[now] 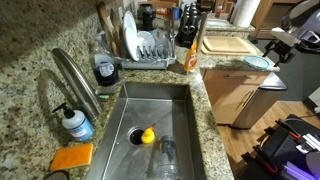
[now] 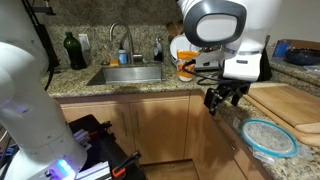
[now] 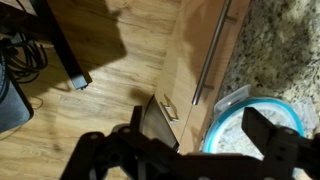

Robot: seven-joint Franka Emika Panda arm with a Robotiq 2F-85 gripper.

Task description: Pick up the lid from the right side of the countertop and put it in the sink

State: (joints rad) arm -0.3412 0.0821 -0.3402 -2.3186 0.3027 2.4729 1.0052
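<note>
The lid (image 2: 270, 137) is a clear round lid with a light-blue rim. It lies flat near the front edge of the granite countertop, to the right of the sink (image 2: 125, 75). It also shows in an exterior view (image 1: 258, 62) and in the wrist view (image 3: 238, 125). My gripper (image 2: 224, 97) is open and empty. It hangs just left of the lid, out over the counter's front edge and the cabinet doors. In the wrist view my two fingers (image 3: 196, 118) are spread, with the lid's left rim between them below. The steel sink (image 1: 170, 105) is far from the gripper.
The sink holds a yellow rubber duck (image 1: 147, 136) and a clear glass (image 1: 167, 156). Around it are a faucet (image 1: 76, 75), a soap bottle (image 1: 76, 124), an orange sponge (image 1: 71, 157), a dish rack (image 1: 146, 46) and an orange bottle (image 1: 190, 56). A wooden cutting board (image 2: 292, 103) lies behind the lid.
</note>
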